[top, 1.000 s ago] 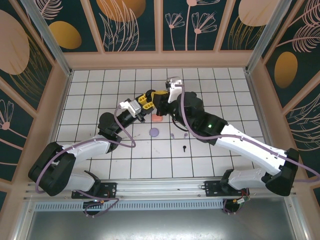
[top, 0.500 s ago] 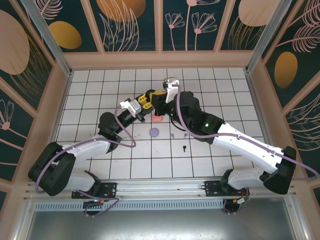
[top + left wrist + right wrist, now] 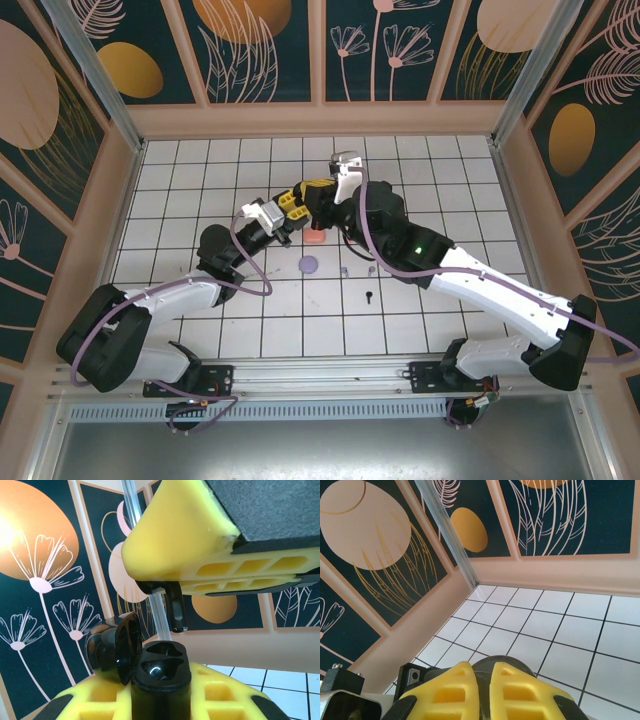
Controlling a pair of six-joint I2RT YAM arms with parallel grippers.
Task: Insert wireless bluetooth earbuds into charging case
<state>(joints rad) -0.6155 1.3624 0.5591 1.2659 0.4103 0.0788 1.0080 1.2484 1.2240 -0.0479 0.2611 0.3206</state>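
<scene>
My left gripper is shut on a black charging case held upright, its lid swung open to the left and two empty sockets showing. Just above the case hangs a black earbud, stem down, pinched at the tip of my right gripper, which is shut on it. In the top view both grippers, left and right, meet above the tiled floor. Another black earbud and two greyish-lilac earbuds lie on the tiles.
A salmon-pink case and a lilac round case sit on the tiles just in front of the grippers. Patterned walls close in the white tiled floor on three sides.
The right gripper swayed slightly left and came back over the case. Both grips are unchanged.
</scene>
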